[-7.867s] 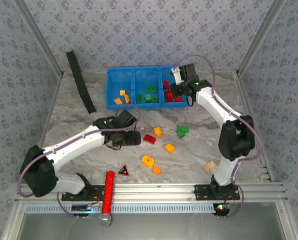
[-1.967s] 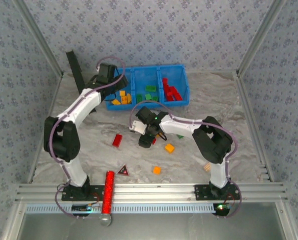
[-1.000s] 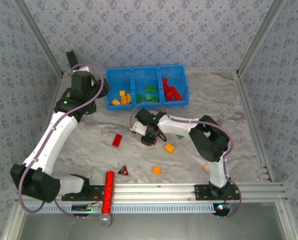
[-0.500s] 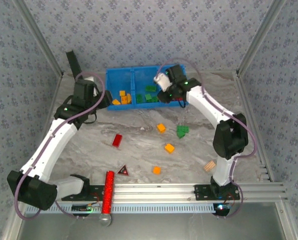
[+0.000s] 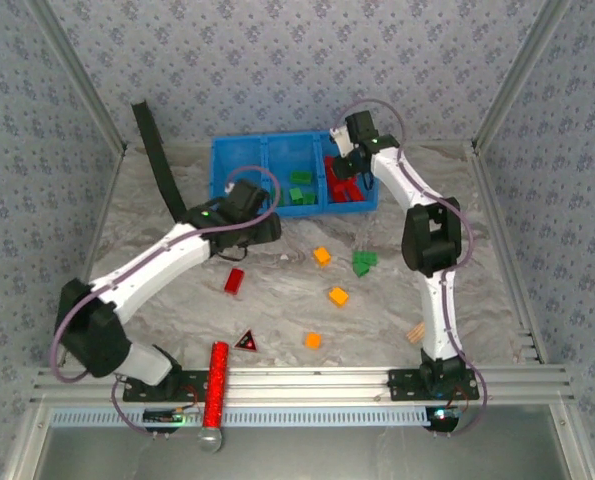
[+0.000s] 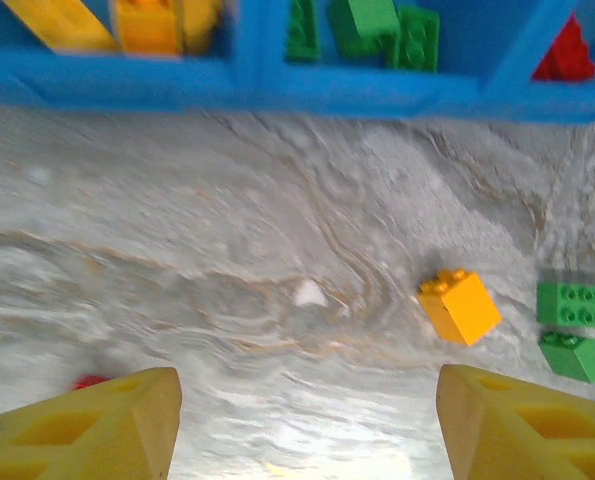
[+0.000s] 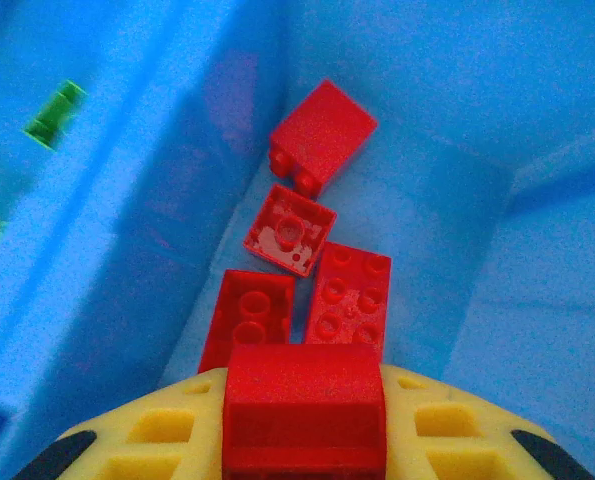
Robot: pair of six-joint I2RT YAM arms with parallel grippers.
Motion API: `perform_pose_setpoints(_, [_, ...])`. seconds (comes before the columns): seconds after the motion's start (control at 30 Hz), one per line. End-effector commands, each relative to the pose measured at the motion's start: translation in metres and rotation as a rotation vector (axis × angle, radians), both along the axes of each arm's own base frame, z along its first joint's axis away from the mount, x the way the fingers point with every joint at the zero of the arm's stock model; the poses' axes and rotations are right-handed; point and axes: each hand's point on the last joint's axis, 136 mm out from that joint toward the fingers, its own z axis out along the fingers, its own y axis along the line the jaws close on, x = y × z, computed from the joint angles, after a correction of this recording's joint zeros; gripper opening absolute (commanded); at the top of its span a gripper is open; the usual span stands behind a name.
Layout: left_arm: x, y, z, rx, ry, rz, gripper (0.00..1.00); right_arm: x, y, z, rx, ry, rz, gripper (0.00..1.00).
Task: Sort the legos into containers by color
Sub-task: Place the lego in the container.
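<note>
1. The right gripper is clenched on the held red brick. It hangs over the right compartment of the blue tray, which sits at 12 o'clock on the table.
2. Below it, four red legos lie on that compartment's floor. Two have their hollow undersides up, and two lie side by side.
3. The left gripper is released. Its yellow fingers stand wide apart with nothing between them, over bare table just in front of the tray's near wall.
4. The middle compartment holds green legos, and the left compartment holds yellow-orange legos.
5. A loose red brick lies at 9 o'clock of the table's middle.
6. An orange brick lies near the middle, with two green bricks at its 3 o'clock.
7. A second orange brick lies at 5 o'clock of the first, and a third orange brick lies farther towards 6 o'clock.
8. A dark triangle lies at 9 o'clock of the third orange brick, and a tan block lies at its 3 o'clock.
</note>
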Motion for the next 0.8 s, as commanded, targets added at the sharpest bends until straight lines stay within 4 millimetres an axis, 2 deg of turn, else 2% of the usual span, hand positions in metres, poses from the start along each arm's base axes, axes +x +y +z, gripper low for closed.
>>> perform_pose_setpoints(0.0, [0.0,-0.041,-0.008,-0.106,0.053,0.014,0.69,0.009,-0.002,0.0,0.022,0.0,-0.036,0.22])
perform_pose_setpoints(0.2, [0.002,-0.091,-0.038,-0.127,0.127,-0.01,0.71,0.004,0.002,-0.019,0.012,0.021,-0.024,0.27])
perform_pose_setpoints(0.37, [0.011,-0.119,-0.057,-0.146,0.173,-0.019,0.72,0.001,-0.002,-0.028,0.0,0.026,-0.031,0.3])
perform_pose_setpoints(0.6, [0.016,-0.139,-0.079,-0.141,0.23,-0.019,0.73,-0.004,-0.004,-0.026,-0.001,0.025,-0.026,0.39])
perform_pose_setpoints(0.77, [0.014,-0.144,-0.088,-0.129,0.266,-0.018,0.74,-0.006,-0.003,-0.012,0.009,0.006,-0.018,0.46])
